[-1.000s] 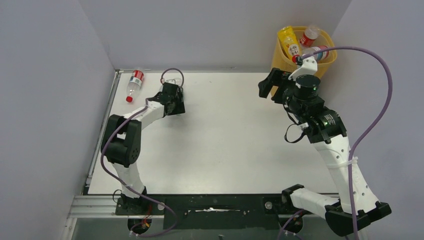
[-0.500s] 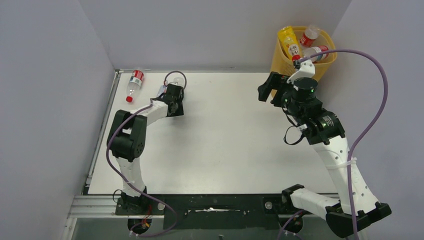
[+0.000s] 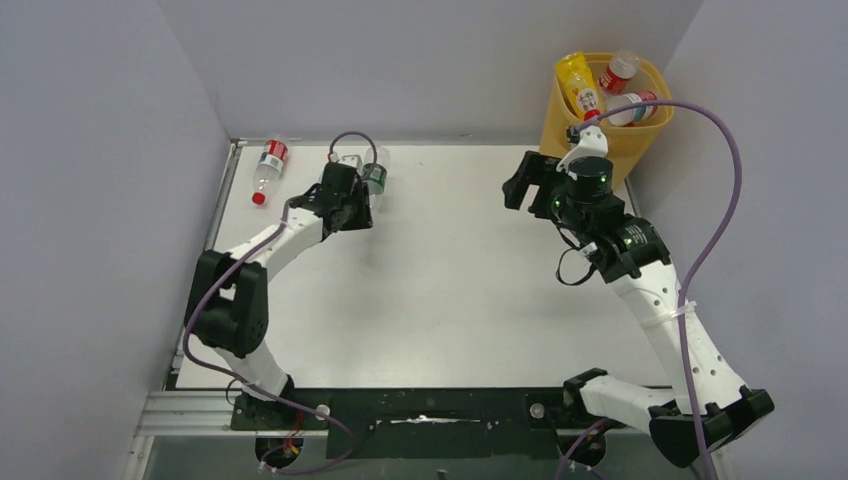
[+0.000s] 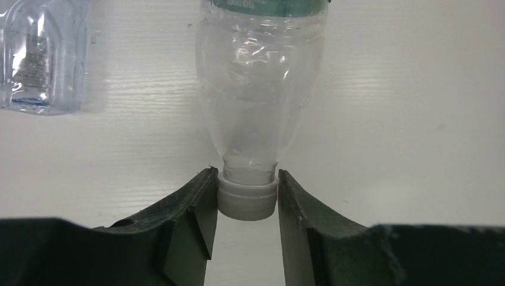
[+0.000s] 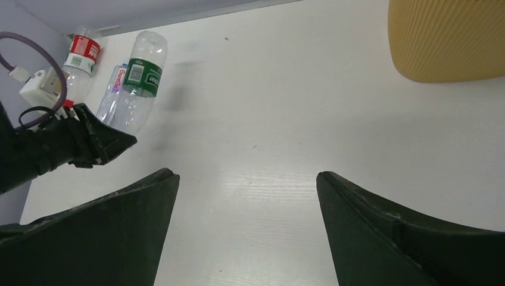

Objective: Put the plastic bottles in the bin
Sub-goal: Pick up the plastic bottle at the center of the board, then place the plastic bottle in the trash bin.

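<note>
My left gripper (image 4: 247, 196) is shut on the white cap of a clear bottle with a green label (image 4: 262, 89). The bottle's body points away from the fingers. From above, this bottle (image 3: 374, 178) is at the back left of the table, at my left gripper (image 3: 360, 200). A second clear bottle (image 4: 39, 56) lies just left of it. A red-labelled bottle (image 3: 268, 168) lies by the back left corner. The yellow-orange bin (image 3: 615, 140) stands at the back right and holds several bottles (image 3: 580, 85). My right gripper (image 5: 247, 179) is open and empty over the table, left of the bin (image 5: 446, 42).
Grey walls close in the table on the left, back and right. A metal rail (image 3: 205, 260) runs along the table's left edge. The right wrist view shows my left gripper (image 5: 89, 143) with the green-labelled bottle (image 5: 140, 83) across the white table top (image 5: 286, 107).
My left gripper has shifted right and the green-labelled bottle now shows beside it. My right arm has moved slightly left, away from the bin.
</note>
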You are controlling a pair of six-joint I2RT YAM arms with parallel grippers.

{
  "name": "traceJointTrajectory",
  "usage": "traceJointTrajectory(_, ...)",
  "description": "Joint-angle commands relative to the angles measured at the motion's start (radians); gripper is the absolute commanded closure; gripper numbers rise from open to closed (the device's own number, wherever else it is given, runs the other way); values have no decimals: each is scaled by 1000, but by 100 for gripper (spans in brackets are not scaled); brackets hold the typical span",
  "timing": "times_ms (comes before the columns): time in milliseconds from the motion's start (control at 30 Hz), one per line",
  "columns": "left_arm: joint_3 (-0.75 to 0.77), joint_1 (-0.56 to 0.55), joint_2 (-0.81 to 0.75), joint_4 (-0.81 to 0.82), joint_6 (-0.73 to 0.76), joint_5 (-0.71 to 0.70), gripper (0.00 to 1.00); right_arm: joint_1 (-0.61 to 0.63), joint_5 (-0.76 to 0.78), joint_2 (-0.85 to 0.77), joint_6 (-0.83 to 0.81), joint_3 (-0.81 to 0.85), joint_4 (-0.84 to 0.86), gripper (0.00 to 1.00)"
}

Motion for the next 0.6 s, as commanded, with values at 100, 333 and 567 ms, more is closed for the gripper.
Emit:
traceJointTrajectory(100, -50, -64, -260, 15, 30, 323, 69, 10, -90, 29, 46, 5, 116, 9)
traceJointTrajectory(333, -89, -136, -400, 90, -40, 551, 69, 7, -263, 62, 158, -17, 265, 2)
traceJointTrajectory(567, -82, -178, -464, 146, -107, 647, 68, 3, -318, 95, 241, -22, 352, 2)
